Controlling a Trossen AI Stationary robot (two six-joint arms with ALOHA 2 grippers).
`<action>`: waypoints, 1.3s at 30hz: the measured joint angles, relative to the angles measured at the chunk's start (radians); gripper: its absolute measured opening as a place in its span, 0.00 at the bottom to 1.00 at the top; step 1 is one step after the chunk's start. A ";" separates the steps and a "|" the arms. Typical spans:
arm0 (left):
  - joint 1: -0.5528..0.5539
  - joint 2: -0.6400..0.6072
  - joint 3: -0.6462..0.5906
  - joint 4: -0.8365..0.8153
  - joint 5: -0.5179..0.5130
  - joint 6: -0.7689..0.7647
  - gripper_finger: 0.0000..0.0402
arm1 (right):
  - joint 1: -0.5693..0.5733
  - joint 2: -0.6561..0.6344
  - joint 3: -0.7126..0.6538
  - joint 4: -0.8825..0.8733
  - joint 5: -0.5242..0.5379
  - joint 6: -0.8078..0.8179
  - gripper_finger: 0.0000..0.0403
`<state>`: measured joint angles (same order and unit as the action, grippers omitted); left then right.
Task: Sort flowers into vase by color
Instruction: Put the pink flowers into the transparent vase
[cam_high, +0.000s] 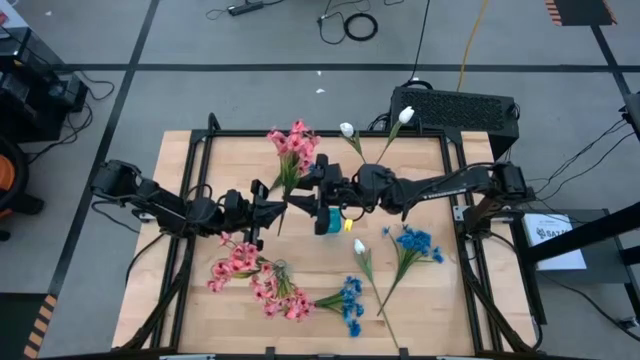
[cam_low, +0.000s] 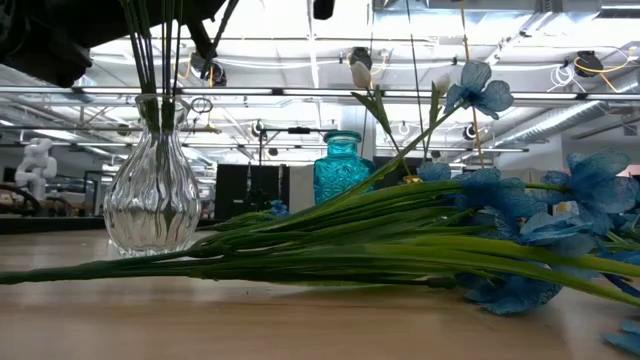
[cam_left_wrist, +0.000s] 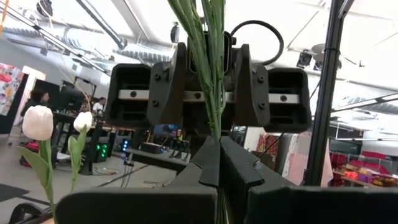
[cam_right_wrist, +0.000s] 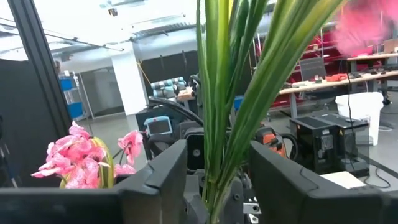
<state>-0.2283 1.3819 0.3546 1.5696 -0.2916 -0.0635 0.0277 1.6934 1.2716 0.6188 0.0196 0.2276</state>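
Pale wooden table inside a black frame, grey floor around it, an open workshop behind.

On the left, reaching in from the table's left edge: the left gripper, clenched on the green stems of the pink spray. In its wrist view, stems pinched between the closed fingertips and running on past them.

At the middle, in the low view: other stems standing upright in the clear ribbed vase, rising out of its neck towards the arms above. From overhead, the held blossoms leaning towards the far edge, so long axis near vertical with a slight tilt away.

Just right of the left gripper, facing it across the stems: the right gripper, released, fingers astride the same stems in its wrist view, with a gap showing on one side. Both grippers at the bundle, then; grip on the left side only.

Next along, the teal vase, just beside the right gripper, nothing seen in it from the low view.

More pink sprays in the clear vase at front left; lying loose on the wood, blue sprays at front right, white buds near the far edge. Of these, blue nearer the right arm, pink nearer the left.

Likely hinge of the coming move: the right gripper closing on the stems in mid-air before the left lets go.
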 joint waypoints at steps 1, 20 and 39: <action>0.000 0.000 0.000 0.000 0.000 0.000 0.01 | 0.000 0.006 0.000 0.009 0.000 0.000 0.42; -0.003 -0.004 0.000 0.000 0.017 -0.006 0.21 | 0.001 0.011 0.000 0.000 0.004 -0.004 0.03; -0.045 -0.161 -0.102 -0.029 0.001 0.043 0.63 | 0.014 -0.134 -0.186 0.105 0.003 0.160 0.00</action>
<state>-0.2735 1.2212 0.2527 1.5409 -0.2910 -0.0205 0.0414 1.5593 1.0856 0.7238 0.0231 0.3879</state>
